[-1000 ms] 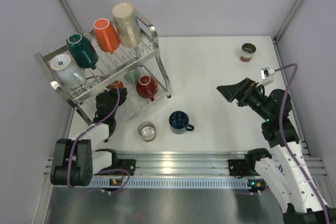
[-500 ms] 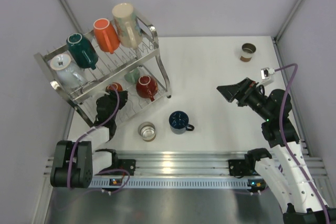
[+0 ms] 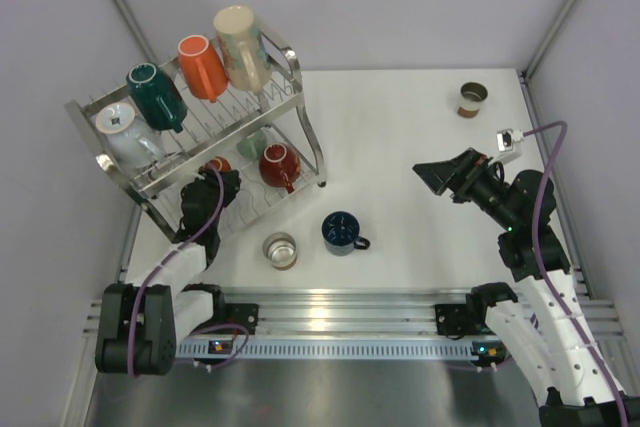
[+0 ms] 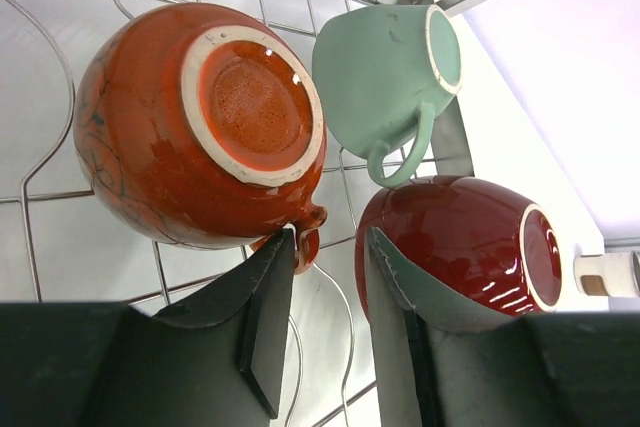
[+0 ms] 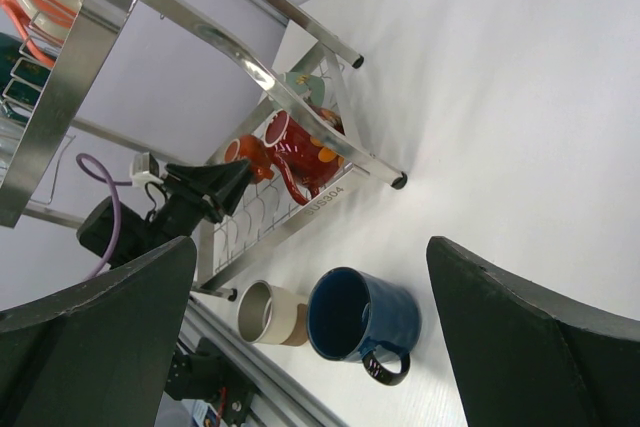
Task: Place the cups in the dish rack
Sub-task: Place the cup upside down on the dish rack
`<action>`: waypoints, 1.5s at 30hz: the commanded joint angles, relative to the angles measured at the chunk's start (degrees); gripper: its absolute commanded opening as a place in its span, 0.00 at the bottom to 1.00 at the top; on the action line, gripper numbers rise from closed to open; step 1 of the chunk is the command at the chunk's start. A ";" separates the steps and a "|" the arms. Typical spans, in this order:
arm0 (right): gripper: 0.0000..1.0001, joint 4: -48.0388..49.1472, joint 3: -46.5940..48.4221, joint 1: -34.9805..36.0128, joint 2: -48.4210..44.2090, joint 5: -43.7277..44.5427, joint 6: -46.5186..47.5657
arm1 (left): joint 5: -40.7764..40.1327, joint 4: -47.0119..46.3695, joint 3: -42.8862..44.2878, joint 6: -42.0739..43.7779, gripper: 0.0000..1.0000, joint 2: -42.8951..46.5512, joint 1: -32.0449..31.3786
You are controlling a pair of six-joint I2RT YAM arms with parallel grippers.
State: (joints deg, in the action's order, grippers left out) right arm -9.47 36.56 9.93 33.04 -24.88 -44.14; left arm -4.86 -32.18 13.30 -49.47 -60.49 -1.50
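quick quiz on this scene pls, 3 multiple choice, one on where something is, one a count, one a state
1. Where is the navy mug?
A. on the table, in front of the dish rack
B. on the rack's top tier
C. on the rack's lower tier

2. How many cups sit on the rack's top tier?
A. two
B. four
C. six

3. How are the right fingers?
A. shut on the brown cup
B. wide open, empty
C. shut, empty

Answers:
1 A: it stands upright on the tabletop, apart from the rack.
2 B: pale cup, teal cup, orange cup, beige cup.
3 B: they are far apart with nothing between them.
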 commanded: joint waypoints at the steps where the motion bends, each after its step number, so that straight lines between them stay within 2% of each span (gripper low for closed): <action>1: 0.99 2.01 2.82 -0.53 -0.16 -0.16 -0.42 | -1.38 2.12 2.87 0.70 0.40 0.55 0.35; 5: 0.99 1.74 2.82 -0.53 -0.43 -0.08 -0.16 | -2.25 4.23 3.22 -0.45 0.40 0.90 0.35; 16: 0.99 1.30 2.38 -0.53 -1.04 -0.08 0.28 | -6.81 19.15 7.09 -4.49 0.45 3.71 0.35; 22: 0.99 0.69 2.64 -0.62 -1.13 -0.34 1.07 | -8.14 23.21 9.02 -2.73 0.42 4.07 0.36; 25: 1.00 0.51 2.56 -0.53 -1.13 -0.52 1.25 | -9.55 24.27 8.68 -2.91 0.38 4.50 0.35; 29: 0.99 0.42 2.56 -0.62 -1.13 -0.69 1.51 | -12.27 26.38 8.93 -4.05 0.13 4.50 0.35; 34: 1.00 0.16 2.73 -0.53 -1.04 -0.69 2.04 | -14.12 26.82 9.20 -4.49 0.02 3.89 0.35; 38: 0.99 0.16 2.56 -0.62 -0.96 -0.61 2.13 | -14.56 25.25 9.38 -4.06 0.00 1.78 0.35; 45: 1.00 -0.28 2.91 -0.53 -0.96 -0.34 2.30 | -12.54 15.23 7.79 -2.56 0.00 -2.70 0.35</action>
State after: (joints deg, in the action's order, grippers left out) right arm -10.76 36.56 9.93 32.64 -25.15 -43.00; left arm -17.89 -9.37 20.64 -53.15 -61.87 -1.34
